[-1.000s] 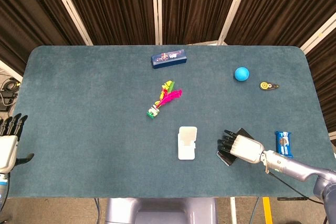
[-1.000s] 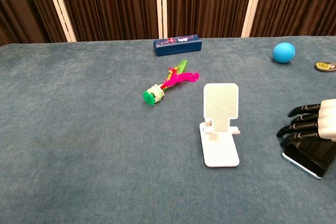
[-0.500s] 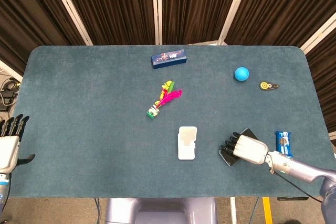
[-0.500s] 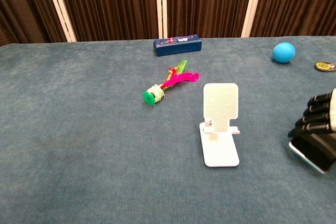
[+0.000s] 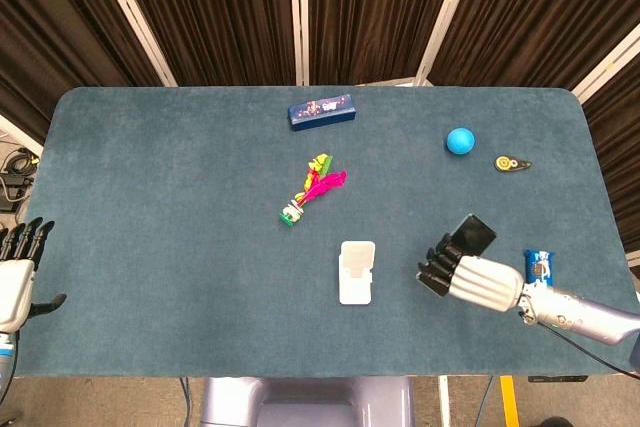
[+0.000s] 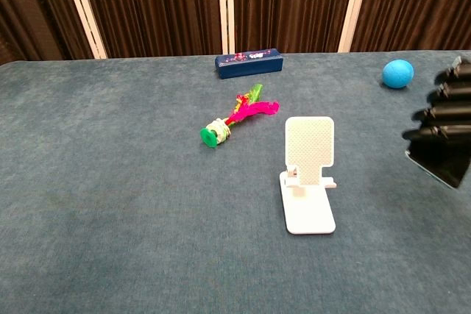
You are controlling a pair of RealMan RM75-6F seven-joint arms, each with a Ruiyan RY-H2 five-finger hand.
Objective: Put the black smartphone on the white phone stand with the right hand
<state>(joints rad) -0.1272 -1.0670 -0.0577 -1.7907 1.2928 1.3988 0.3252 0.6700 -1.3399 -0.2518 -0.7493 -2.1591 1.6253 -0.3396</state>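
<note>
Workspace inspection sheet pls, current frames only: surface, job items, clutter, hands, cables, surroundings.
Surface: teal cloth table.
Job's things: black smartphone held off the cloth by the right hand; white phone stand upright, vacant.
Clutter: blue box, feathered shuttlecock, blue ball, small yellow-and-black item, blue snack packet.
Hands: right hand grips the smartphone; left hand at the table's left edge, fingers apart, holding nothing.
Cables: some on the floor at far left.
Surroundings: dark curtains with white strips behind.
</note>
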